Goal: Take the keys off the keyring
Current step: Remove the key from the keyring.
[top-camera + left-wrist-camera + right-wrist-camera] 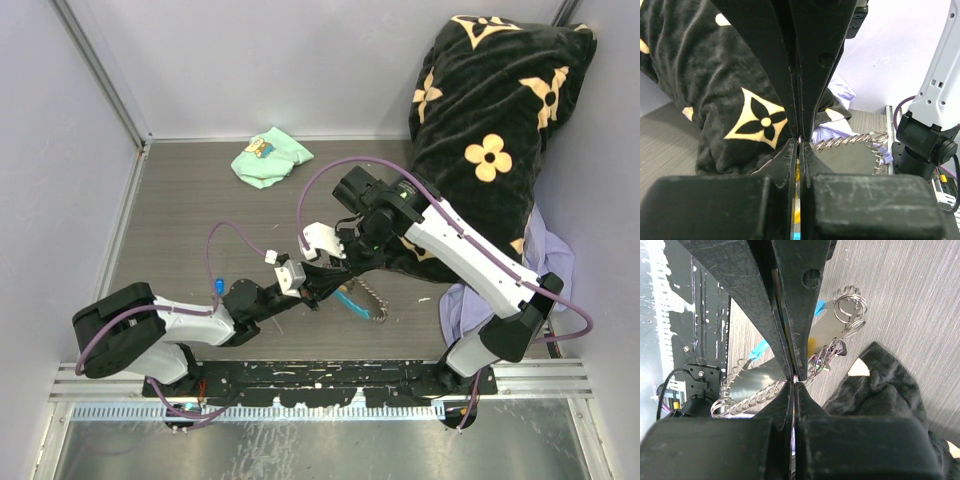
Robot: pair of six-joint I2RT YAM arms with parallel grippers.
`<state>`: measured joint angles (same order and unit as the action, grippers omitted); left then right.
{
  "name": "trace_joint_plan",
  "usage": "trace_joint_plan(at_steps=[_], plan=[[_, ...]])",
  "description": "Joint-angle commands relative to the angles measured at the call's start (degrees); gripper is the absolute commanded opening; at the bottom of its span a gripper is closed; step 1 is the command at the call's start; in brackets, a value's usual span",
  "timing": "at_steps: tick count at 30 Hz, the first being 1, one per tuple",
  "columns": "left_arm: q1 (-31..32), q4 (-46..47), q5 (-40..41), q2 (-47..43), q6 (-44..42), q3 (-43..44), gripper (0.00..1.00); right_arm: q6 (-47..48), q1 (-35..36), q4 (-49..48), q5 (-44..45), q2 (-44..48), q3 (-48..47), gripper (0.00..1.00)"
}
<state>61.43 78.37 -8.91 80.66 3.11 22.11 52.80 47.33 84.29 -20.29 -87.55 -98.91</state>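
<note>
My two grippers meet tip to tip over the middle of the table. The left gripper [318,284] [799,140] is shut, and a yellow key tag [798,172] shows in the slit between its jaws. The right gripper [338,268] [796,379] is shut on the keyring's coiled wire [752,400] [845,141] [376,296]. This grip is right beside a small bunch of keys [826,360]. The coiled wire runs from the fingertips along a grey plate's edge. The sky-blue fob [349,301] [760,347] lies under the left fingers. The wire's silvery loops are held up off the table.
A black flowered blanket [480,130] is heaped at the right rear, its edge close behind the grippers. Lavender cloth [550,250] lies under the right arm. A mint-green cloth [270,157] sits at the back. A small blue item [218,286] lies by the left forearm.
</note>
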Motion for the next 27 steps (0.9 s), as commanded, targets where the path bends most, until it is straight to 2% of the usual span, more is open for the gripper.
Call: trace_joint_plan(at_steps=[1,3,7,11,19,22,27], plan=[[0.2,3.5,0.4,0.6,-0.7,1.3,0.0,-0.3,0.0,-1.4,-3.1,1.8,-2.8,0.01],[0.1,3.5,0.3,0.1,-0.7,0.9,0.0,-0.2,-0.1,-1.6,-3.2,2.1,-2.7,0.02],[0.1,3.5,1.5,-2.2,-0.4,-0.4,0.0,-0.3,-0.2,-2.4,-4.2,3.2,-1.4,0.16],[-0.2,3.5,2.2,-4.3,0.5,-1.5,0.0,-0.2,-1.5,-3.4,-6.7,4.3,0.2,0.24],[-0.8,2.5,2.3,-7.4,1.6,-3.4,0.0,2.5,-12.1,-6.0,-20.5,7.2,3.1,0.38],[-0.9,1.6,2.0,-9.9,1.7,-3.5,0.0,1.9,-16.8,-11.0,-26.7,9.1,8.7,0.37],[-0.8,-0.4,1.7,-12.6,1.7,-3.8,0.0,2.5,-21.5,-16.1,-38.4,10.7,16.0,0.15]])
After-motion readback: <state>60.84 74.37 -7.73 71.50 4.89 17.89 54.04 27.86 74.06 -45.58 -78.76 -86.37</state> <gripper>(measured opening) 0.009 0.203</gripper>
